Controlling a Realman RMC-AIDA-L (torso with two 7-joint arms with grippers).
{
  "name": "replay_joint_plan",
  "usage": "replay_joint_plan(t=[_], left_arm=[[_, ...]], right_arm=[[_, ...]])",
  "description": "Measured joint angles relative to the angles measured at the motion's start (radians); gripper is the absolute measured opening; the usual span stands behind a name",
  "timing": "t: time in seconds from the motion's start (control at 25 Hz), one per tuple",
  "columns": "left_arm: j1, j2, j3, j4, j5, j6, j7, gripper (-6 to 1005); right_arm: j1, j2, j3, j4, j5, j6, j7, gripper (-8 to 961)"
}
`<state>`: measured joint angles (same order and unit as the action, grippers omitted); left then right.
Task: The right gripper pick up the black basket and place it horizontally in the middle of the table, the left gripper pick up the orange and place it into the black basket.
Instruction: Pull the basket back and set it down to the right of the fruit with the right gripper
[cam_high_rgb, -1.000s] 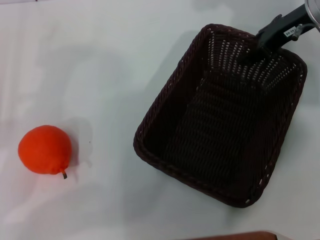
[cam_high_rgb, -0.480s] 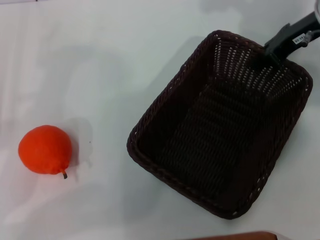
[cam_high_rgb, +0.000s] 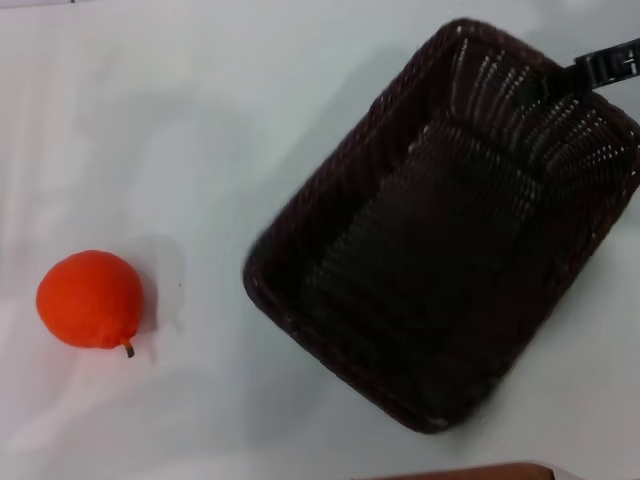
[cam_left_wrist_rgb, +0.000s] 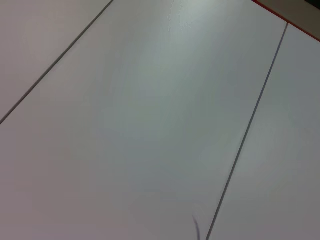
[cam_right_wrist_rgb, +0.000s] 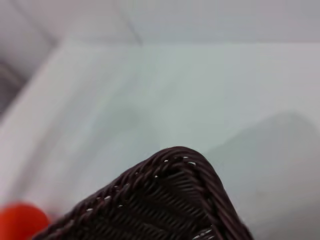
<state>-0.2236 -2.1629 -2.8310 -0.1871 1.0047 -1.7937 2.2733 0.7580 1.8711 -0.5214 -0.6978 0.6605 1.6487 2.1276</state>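
Observation:
The black basket (cam_high_rgb: 450, 230) is tilted and hangs a little above the table (cam_high_rgb: 200, 120) on the right side, its long side running diagonally. My right gripper (cam_high_rgb: 553, 84) grips the basket's far right rim; only its black end shows. The right wrist view shows a corner of the basket (cam_right_wrist_rgb: 165, 200) close up, with the orange (cam_right_wrist_rgb: 20, 220) beyond it. The orange (cam_high_rgb: 90, 299) lies on the table at the near left, well apart from the basket, stem towards me. My left gripper is out of view.
A brown-red edge (cam_high_rgb: 470, 472) shows at the bottom of the head view. The left wrist view shows only pale panels with thin seams (cam_left_wrist_rgb: 245, 140) and a red edge (cam_left_wrist_rgb: 280, 17).
The basket has risen and looks larger, and its far end has swung right with the right gripper, which has moved towards the right edge. The orange has not moved.

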Motion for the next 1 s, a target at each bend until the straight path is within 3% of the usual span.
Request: replay_joint_plan(t=[0.16,0.44,1.0], left_arm=[[-0.003,0.0,0.007,0.0,0.0,0.003,0.0,886],[-0.005,0.001,0.01,0.0,0.0,0.005,-0.001,886],[-0.007,0.003,0.01,-0.008,0.0,0.007,-0.003,886]], right_arm=[[-0.039,-0.021,0.02,0.055,0.106,-0.003,0.044,194],[-0.078,-0.014,0.121,0.124,0.204,-0.027,0.095,206],[-0.115,0.096,0.19,0.195,0.247,-0.281,0.153,231]])
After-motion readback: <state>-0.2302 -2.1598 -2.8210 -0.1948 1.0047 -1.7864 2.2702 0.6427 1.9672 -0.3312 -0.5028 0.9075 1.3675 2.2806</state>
